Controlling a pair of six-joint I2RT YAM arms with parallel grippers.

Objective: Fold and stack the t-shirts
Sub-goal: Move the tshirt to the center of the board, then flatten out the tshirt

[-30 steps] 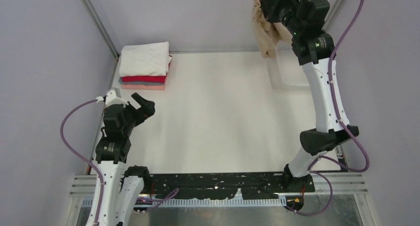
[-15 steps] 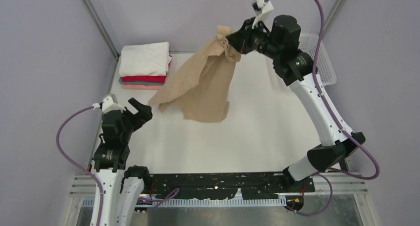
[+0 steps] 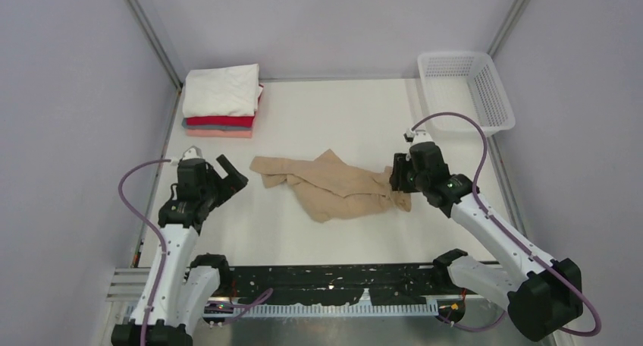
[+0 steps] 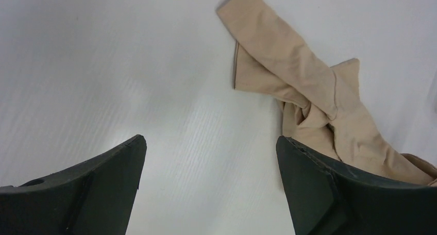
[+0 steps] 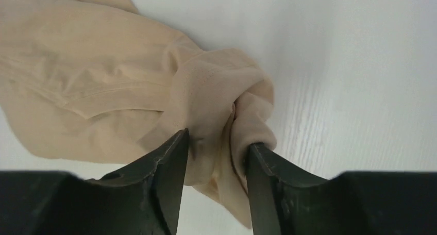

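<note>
- Tan t-shirt (image 3: 334, 183) lies crumpled, mid-near tabletop (image 3: 341, 118).
- R fingers (image 5: 167, 168) are letting go of its bunched right end.
- L fingers (image 4: 108, 178) spread wide, empty, just left of shirt.
- Folded t-shirt stack (image 3: 221, 103), white on top, far left; mesh basket (image 3: 466, 88) far right.

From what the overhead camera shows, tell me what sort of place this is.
Likely a robot lab cell rigged for laundry folding: a white table walled by plain grey panels, with folded t-shirts stacked in one corner and a mesh basket in another.
</note>
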